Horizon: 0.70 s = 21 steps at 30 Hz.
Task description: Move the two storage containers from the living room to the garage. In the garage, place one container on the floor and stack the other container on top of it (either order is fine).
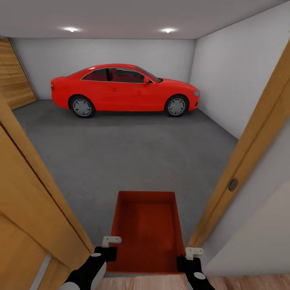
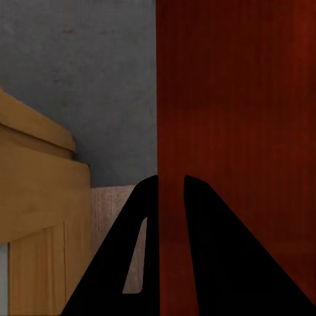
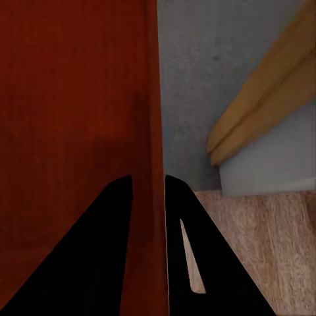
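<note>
**One bin, two grips, doorway dead ahead**

Both grippers are clamped on the storage container [image 1: 147,229], one on each long wall near the end closest to the robot. The left gripper [image 1: 108,246] pinches the left wall and the right gripper [image 1: 189,257] the right. In each wrist view the fingers stand narrow with that thin red wall between them [image 2: 170,217] [image 3: 148,224].

The bin's long axis points straight ahead, through the wooden door frame [image 1: 245,149] and out over the garage floor [image 1: 133,153]. The red car [image 1: 125,89] is parked well beyond, against the back wall.

My read: carry forward first, then lower. The bin hangs level between the arms, neither arm nearer, and the frame sits near both sides, so drifting sideways is the risk.
</note>
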Available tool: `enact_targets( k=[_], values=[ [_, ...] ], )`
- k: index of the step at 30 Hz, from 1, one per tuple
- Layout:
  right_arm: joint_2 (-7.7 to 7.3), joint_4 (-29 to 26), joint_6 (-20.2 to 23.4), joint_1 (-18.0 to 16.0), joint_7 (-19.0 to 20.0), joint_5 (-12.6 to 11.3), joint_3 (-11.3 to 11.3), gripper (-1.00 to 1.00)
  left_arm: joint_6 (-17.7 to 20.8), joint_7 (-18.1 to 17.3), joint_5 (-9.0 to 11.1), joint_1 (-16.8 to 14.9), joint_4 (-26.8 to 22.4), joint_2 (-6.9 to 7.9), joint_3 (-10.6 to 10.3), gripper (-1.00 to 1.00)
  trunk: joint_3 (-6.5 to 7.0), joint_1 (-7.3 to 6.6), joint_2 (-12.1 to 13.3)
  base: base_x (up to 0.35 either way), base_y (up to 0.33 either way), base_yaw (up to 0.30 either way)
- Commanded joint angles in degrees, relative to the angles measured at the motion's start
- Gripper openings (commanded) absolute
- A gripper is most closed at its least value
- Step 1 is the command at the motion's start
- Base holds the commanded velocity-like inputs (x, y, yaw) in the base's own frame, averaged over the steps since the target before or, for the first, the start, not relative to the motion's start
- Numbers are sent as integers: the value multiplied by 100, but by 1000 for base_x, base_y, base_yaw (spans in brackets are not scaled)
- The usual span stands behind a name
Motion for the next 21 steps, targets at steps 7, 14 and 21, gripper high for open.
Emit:
enact_targets(
  k=[7,14,21],
  values=[
    [10,20,97,-3,-99,17,-63,-100,33,-182,-4,-3,-29,-172,-74,-100,-8,5,-7,95,0,0],
    [10,20,97,-3,-99,19,-64,-100,13,-175,-4,-3,-30,-171,-73,-100,-8,5,-7,226,0,0],
    [10,20,97,-3,-99,17,-63,-100,2,-174,-4,-3,-27,-167,-71,-100,-8,5,-7,331,0,0]
  ],
)
